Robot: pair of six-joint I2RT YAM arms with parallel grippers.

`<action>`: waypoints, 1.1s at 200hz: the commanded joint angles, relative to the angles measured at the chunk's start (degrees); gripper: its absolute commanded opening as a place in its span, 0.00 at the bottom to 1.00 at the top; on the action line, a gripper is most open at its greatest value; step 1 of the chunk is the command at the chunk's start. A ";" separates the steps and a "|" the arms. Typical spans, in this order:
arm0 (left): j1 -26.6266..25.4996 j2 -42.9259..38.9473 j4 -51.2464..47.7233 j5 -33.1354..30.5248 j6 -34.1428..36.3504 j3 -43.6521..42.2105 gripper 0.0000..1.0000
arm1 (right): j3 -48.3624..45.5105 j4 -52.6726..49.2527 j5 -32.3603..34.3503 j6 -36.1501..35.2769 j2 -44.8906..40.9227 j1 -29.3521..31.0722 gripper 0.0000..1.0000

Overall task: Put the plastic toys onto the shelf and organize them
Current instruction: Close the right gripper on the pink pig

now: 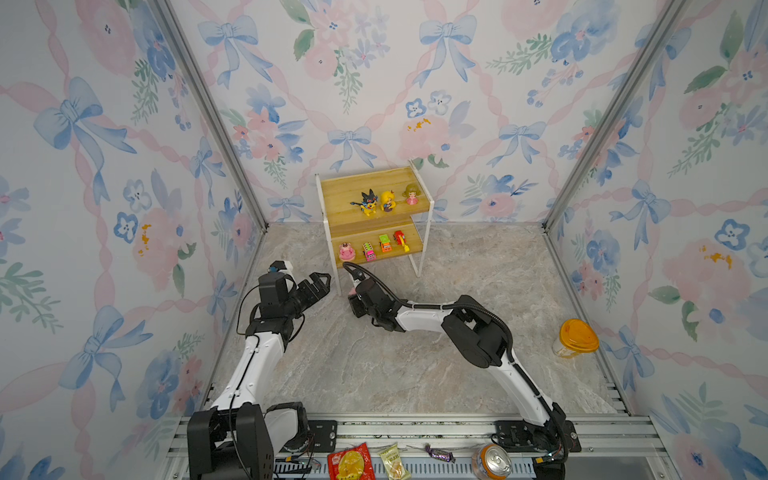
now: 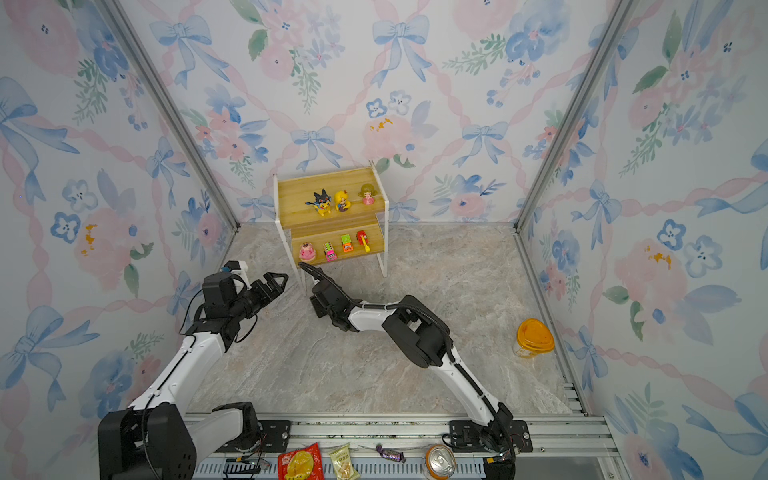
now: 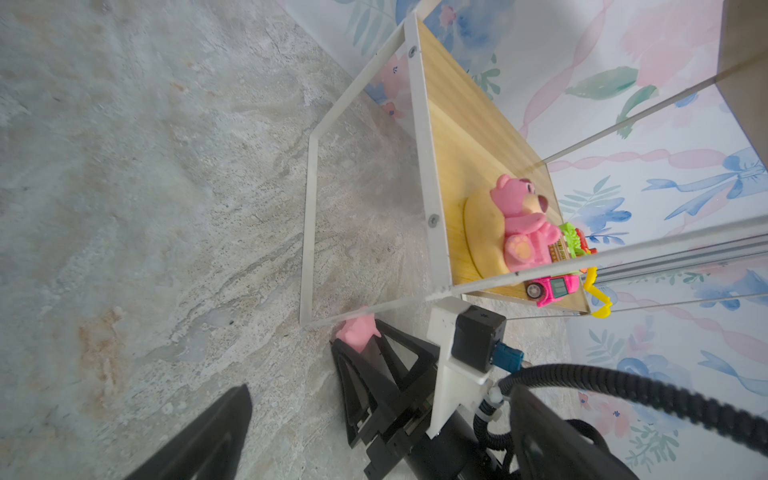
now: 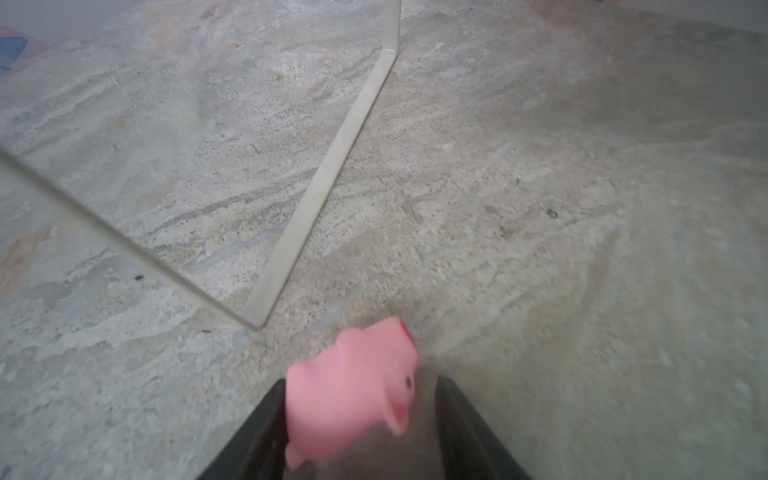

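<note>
The shelf (image 1: 365, 185) stands at the back wall. On its top board are a black-yellow figure (image 1: 368, 202), a yellow-haired figure (image 1: 387, 200) and a pink-dress doll (image 1: 411, 194). The lower board holds a round pink figure (image 1: 346, 251) and pink (image 1: 369, 251), green-orange (image 1: 385, 243) and red (image 1: 400, 240) cars. A pink pig (image 4: 353, 382) lies on the floor by the shelf's front left foot (image 4: 316, 195). My right gripper (image 4: 363, 386) has its jaws partly closed around the pig: one finger touches it and a gap shows at the other. My left gripper (image 1: 322, 281) hovers wide open and holds nothing, just left of the shelf.
An orange-lidded cup (image 1: 577, 338) stands at the right wall. On the front rail lie a red snack packet (image 1: 350, 463), a yellow packet (image 1: 392, 459), a wrapped candy (image 1: 438, 453) and a drink can (image 1: 492, 461). Floral walls close in three sides.
</note>
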 commanded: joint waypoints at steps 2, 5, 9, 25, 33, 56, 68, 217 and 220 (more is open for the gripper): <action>0.65 -0.32 0.93 1.23 -0.46 -0.70 0.97 | -6.66 3.58 1.98 0.05 -5.81 0.68 0.57; 0.66 -0.28 0.93 1.23 -0.50 -0.70 0.97 | -7.40 3.60 2.26 0.08 -6.72 0.81 0.57; 0.72 -0.18 0.97 1.35 -0.49 -0.70 0.97 | -8.60 3.59 2.50 0.28 -8.00 0.90 0.57; 0.85 -0.02 1.05 1.65 -0.53 -0.55 0.97 | -13.93 1.55 1.48 2.13 -13.39 1.15 0.57; 0.95 0.03 1.04 1.67 -0.46 -0.63 0.98 | -16.30 -1.35 1.11 3.27 -16.28 1.41 0.56; 1.15 -0.03 1.27 2.06 -0.43 -0.80 0.97 | -23.03 -13.04 -1.60 5.66 -24.01 2.51 0.53; 1.21 -0.01 1.46 2.32 -0.53 -0.78 0.98 | -27.17 -16.12 -2.56 6.39 -27.57 3.57 0.51; 1.90 -0.34 3.48 2.68 -1.86 -2.46 0.98 | -5.15 5.54 7.59 10.80 -3.79 2.64 0.75; 1.89 -0.29 3.48 2.71 -1.90 -2.46 0.98 | -4.78 5.41 8.28 11.06 -3.53 2.56 0.75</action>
